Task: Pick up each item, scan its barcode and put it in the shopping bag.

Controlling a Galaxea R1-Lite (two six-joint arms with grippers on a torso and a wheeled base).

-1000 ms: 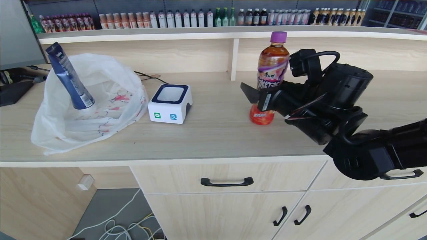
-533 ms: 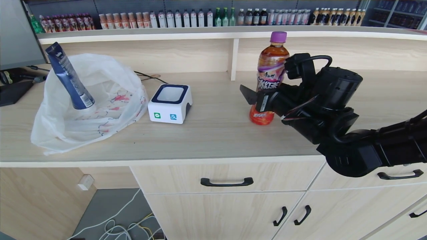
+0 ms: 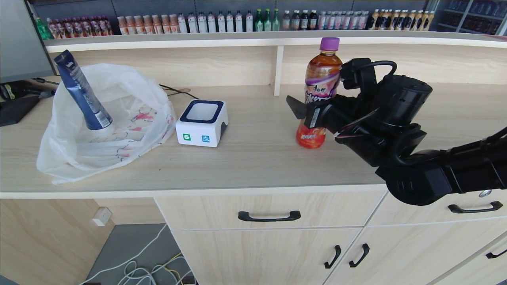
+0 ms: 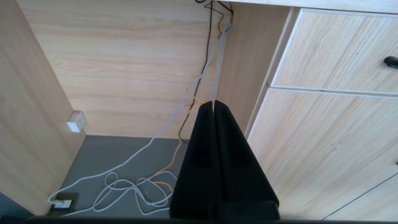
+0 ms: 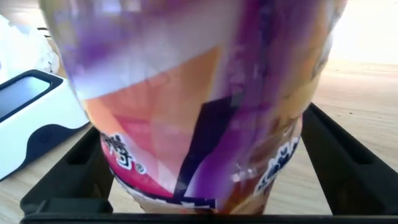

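An orange drink bottle [image 3: 323, 75] with a purple cap stands upright on the wooden counter [image 3: 253, 158], right of centre. My right gripper [image 3: 305, 105] is open at the bottle's lower half, one finger in front of it and one behind. In the right wrist view the bottle [image 5: 199, 93] sits between the two fingers of that gripper [image 5: 208, 124]. The white scanner [image 3: 202, 122] with a dark top stands mid-counter. A white shopping bag [image 3: 99, 126] lies at the left with a dark blue tube [image 3: 83, 93] leaning in it. My left gripper [image 4: 214, 109] hangs shut below the counter.
A raised back shelf with an upright divider [image 3: 278, 69] runs behind the bottle. A black device [image 3: 16, 107] and cables sit at the far left. Drawers with black handles [image 3: 269, 216] are under the counter. Cables [image 4: 143, 180] lie on the floor.
My right gripper has slid a little further left along the bottle, dipped, then come back up slightly. The bottle stays on the counter.
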